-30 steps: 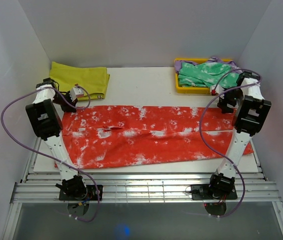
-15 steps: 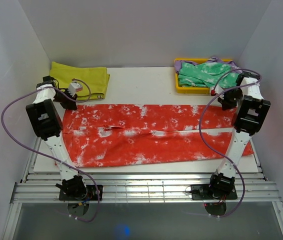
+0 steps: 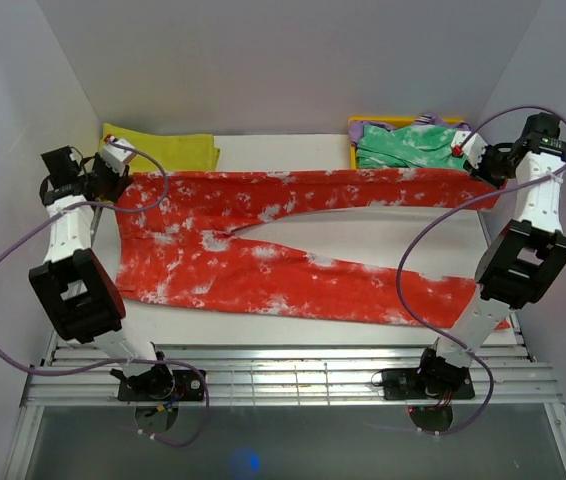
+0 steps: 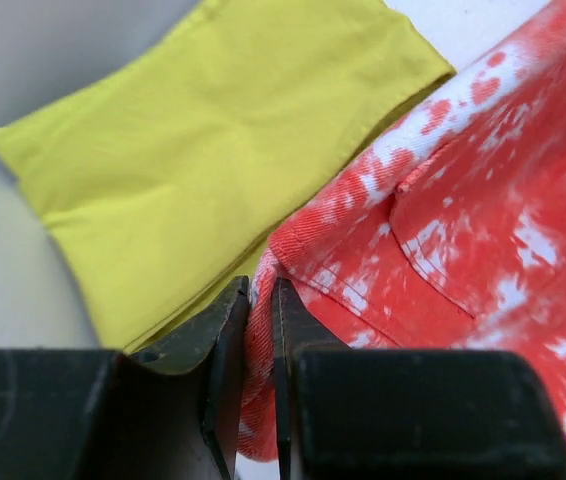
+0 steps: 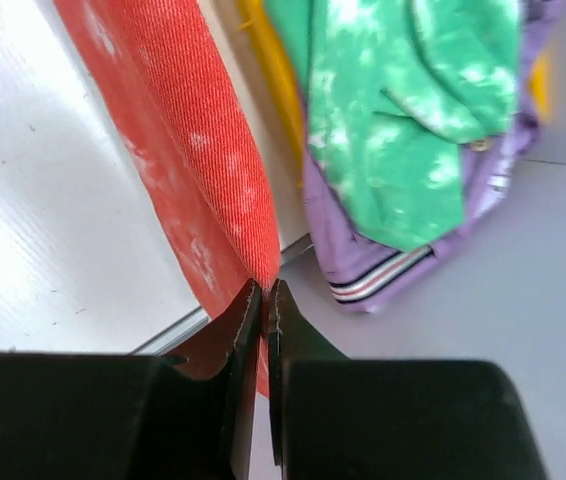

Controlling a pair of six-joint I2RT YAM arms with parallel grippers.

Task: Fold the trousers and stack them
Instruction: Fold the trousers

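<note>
So the trousers (image 3: pixel 263 270) lie left-right across the table (image 3: pixel 293 155), far leg held taut. The left gripper (image 4: pixel 260 292) pinches the waist corner, the right gripper (image 5: pixel 264 292) that leg's cuff; 1 arm per end, so the fold goes toward the near leg.

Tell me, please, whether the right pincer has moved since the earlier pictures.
Yes. The right pincer, gripping the trousers, has gone up the top view, from below the near right corner of the yellow tray to alongside its right end.
</note>
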